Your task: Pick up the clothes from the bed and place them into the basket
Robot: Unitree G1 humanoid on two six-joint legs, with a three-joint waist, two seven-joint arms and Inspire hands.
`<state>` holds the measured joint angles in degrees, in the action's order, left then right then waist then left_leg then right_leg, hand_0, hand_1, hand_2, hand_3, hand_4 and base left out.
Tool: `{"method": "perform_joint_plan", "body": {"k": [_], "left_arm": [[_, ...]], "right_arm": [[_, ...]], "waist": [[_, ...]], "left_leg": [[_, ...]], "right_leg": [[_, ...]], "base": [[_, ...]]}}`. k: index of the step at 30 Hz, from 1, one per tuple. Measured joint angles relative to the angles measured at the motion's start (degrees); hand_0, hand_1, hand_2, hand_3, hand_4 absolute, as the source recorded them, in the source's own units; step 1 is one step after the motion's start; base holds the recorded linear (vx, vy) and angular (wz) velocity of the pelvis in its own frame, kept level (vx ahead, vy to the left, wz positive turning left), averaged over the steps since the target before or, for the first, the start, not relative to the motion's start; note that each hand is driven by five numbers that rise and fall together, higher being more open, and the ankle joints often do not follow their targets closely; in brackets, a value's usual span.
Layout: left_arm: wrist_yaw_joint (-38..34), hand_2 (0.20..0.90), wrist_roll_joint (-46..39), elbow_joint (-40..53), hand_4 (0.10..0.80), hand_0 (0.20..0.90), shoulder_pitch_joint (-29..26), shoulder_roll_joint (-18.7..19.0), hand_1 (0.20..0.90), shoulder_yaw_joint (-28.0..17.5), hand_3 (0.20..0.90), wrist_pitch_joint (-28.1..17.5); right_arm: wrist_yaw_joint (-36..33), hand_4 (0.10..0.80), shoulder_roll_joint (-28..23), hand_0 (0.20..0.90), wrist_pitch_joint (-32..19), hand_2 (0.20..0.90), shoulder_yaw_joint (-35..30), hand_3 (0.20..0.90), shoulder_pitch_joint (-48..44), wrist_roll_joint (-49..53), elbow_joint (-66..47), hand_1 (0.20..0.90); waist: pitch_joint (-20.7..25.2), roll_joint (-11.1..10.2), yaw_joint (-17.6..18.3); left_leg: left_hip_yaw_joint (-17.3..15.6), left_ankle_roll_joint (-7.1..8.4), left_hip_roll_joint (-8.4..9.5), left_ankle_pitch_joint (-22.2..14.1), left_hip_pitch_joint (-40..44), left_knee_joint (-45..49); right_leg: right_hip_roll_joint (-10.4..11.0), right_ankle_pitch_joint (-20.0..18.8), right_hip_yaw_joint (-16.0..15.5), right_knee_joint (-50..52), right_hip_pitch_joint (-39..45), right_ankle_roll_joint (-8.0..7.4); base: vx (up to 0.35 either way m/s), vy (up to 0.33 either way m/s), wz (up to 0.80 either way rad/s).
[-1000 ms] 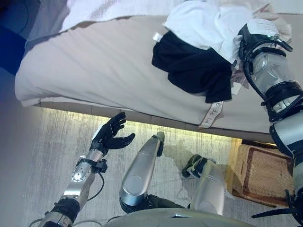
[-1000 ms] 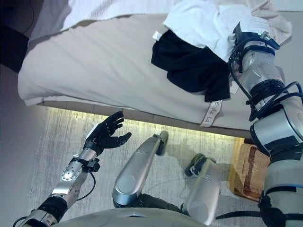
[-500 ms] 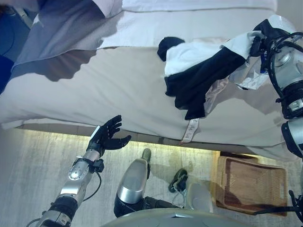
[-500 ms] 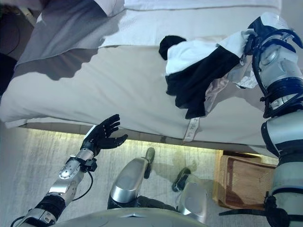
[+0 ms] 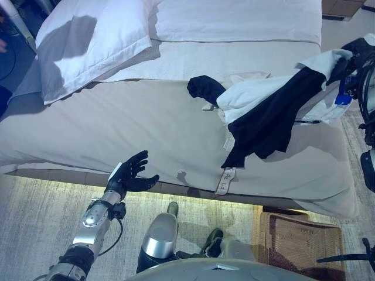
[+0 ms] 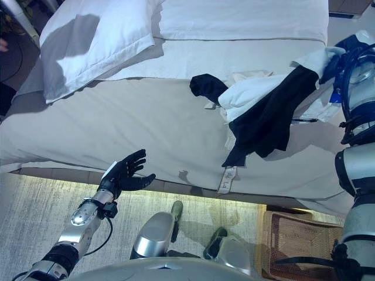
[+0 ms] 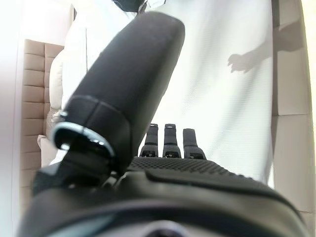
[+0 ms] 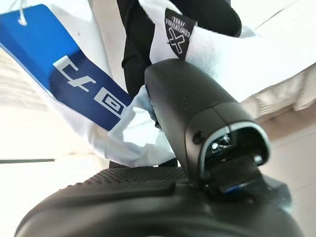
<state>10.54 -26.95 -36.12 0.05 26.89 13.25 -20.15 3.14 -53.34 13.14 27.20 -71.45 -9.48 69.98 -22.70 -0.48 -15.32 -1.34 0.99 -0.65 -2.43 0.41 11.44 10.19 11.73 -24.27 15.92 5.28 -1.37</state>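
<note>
A bundle of black and white clothes [image 5: 270, 108] hangs from my right hand [image 5: 355, 57] above the right side of the bed [image 5: 117, 129]. One black end trails on the sheet [image 6: 206, 86]. A white tag strip [image 5: 225, 174] dangles from the bundle. In the right wrist view my thumb [image 8: 192, 103] pinches the white and black cloth [image 8: 148, 59] with a blue tag [image 8: 74, 74]. The wicker basket [image 5: 299, 244] stands on the floor at the bed's right foot. My left hand [image 5: 130, 174] is open and empty by the bed's front edge; its straight fingers [image 7: 168, 140] show in the left wrist view.
A white pillow [image 5: 88, 41] lies at the far left of the bed. A folded white cover [image 5: 234, 20] lies across the back. A pale rug [image 5: 35, 222] covers the floor in front of the bed.
The camera has tilted up, showing more of the bed. My right hand has lifted part of the clothes up and to the right off the bed. My left hand stays open.
</note>
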Motion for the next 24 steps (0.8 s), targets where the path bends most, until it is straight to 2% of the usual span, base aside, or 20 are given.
{"method": "perform_joint_plan", "body": {"k": [8,24], "left_arm": [[-0.1,0.900,0.0,-0.7,0.800,0.900,1.1,0.0,0.900,0.0,0.900,0.0],[0.0,0.900,0.0,-0.7,0.800,0.900,1.1,0.0,0.900,0.0,0.900,0.0]], "right_arm": [[2.6,0.800,0.0,0.900,1.8,0.900,-1.5,0.900,1.8,0.0,1.0,0.900],[4.0,0.800,0.0,0.900,-0.4,0.900,-1.5,0.900,2.0,-1.0,0.9,0.900]], "waist": [[0.0,0.0,0.5],[0.1,0.1,1.0]], "left_leg": [[-0.1,0.00,0.04,0.0,0.0,-0.1],[-0.1,0.00,0.03,0.0,-0.1,-0.1]], "right_leg": [[-0.1,0.0,0.1,-0.8,0.3,0.00],[-0.1,0.0,0.1,-0.9,0.2,0.01]], "base": [[-0.008,0.002,-0.01],[0.000,0.000,0.00]]}}
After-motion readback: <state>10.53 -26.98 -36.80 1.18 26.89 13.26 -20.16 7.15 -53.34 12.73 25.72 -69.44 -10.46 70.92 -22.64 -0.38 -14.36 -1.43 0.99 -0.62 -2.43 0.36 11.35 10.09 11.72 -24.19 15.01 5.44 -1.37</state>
